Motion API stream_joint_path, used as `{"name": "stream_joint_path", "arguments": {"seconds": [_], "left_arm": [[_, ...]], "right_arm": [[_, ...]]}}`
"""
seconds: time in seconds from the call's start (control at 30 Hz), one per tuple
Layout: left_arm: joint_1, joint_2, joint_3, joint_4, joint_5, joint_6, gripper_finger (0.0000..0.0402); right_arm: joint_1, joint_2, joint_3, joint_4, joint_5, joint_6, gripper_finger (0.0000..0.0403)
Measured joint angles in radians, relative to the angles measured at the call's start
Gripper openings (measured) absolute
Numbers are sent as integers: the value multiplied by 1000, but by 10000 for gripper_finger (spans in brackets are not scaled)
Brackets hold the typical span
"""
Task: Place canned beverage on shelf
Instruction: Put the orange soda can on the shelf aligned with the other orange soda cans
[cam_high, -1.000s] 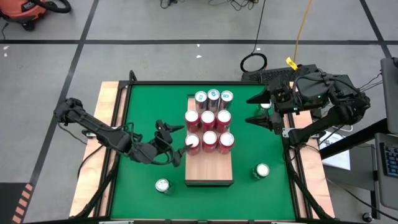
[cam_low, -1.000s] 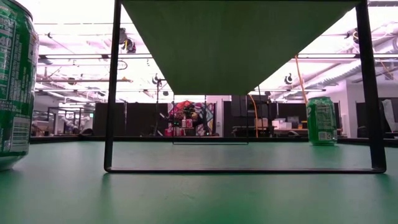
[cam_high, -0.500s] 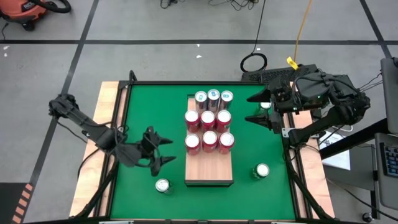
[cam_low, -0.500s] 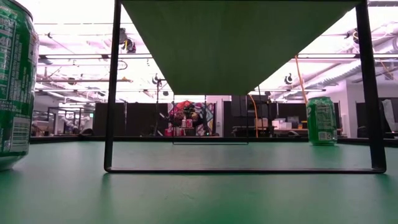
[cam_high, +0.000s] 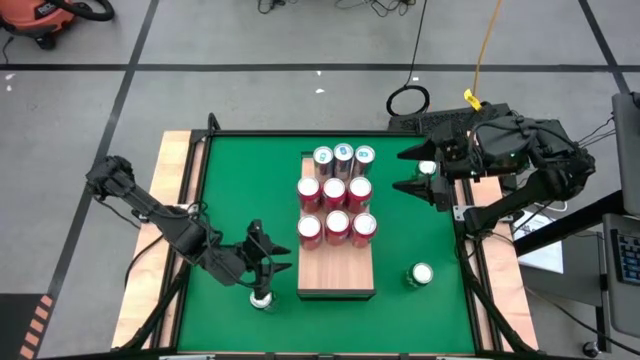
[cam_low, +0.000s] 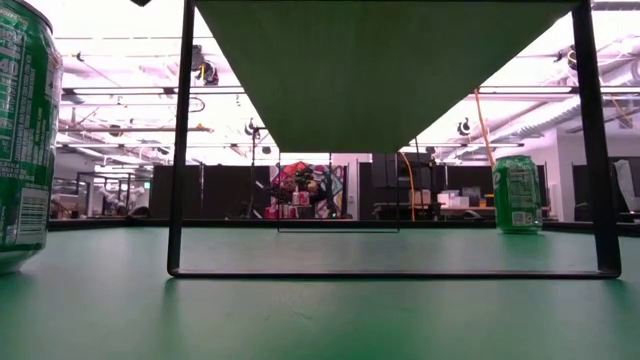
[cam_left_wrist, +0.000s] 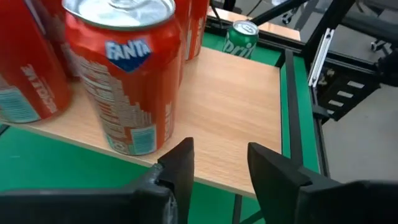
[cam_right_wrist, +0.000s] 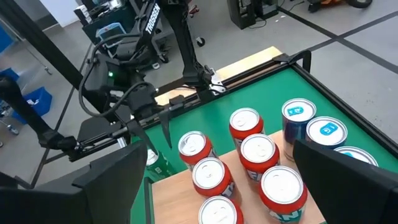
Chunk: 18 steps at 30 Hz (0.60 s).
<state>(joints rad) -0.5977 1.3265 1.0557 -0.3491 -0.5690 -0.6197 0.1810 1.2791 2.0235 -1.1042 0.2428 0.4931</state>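
The pale wooden shelf (cam_high: 335, 272) stands mid-table on a dark metal frame, and several red and blue cans (cam_high: 335, 192) stand upright on its far part. A green can (cam_high: 261, 298) stands on the green table near the shelf's near left corner. My left gripper (cam_high: 266, 264) hovers just beyond that can, pointing at the shelf. In the left wrist view this gripper (cam_left_wrist: 221, 155) is open with a narrow gap holding nothing, facing an orange Fanta can (cam_left_wrist: 124, 81). My right gripper (cam_high: 410, 170) waits wide open, high at the far right.
A second green can (cam_high: 421, 273) stands on the table right of the shelf, and a third (cam_high: 427, 168) shows under my right gripper. The shelf's near third (cam_left_wrist: 242, 106) is bare wood. A dark rail (cam_high: 320, 133) frames the table, with wooden strips (cam_high: 172, 190) outside.
My left gripper has pulled back from the red cans at the shelf's left side, swung toward the table's near edge and sunk a little. It now sits close over the near-left green can. It has turned, and its fingers have drawn closer together.
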Motion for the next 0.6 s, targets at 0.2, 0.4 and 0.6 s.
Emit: {"name": "stream_joint_path", "arguments": {"seconds": [0.2, 0.4, 0.6], "left_arm": [[14, 40, 0, 13, -10, 5, 137], [54, 65, 0, 61, 7, 75, 136], [103, 69, 0, 82, 24, 102, 136]], "right_arm": [[0, 10, 0, 0, 0, -4, 393], [-1, 23, 0, 0, 2, -8, 393], [-1, 26, 0, 0, 45, -5, 393]]}}
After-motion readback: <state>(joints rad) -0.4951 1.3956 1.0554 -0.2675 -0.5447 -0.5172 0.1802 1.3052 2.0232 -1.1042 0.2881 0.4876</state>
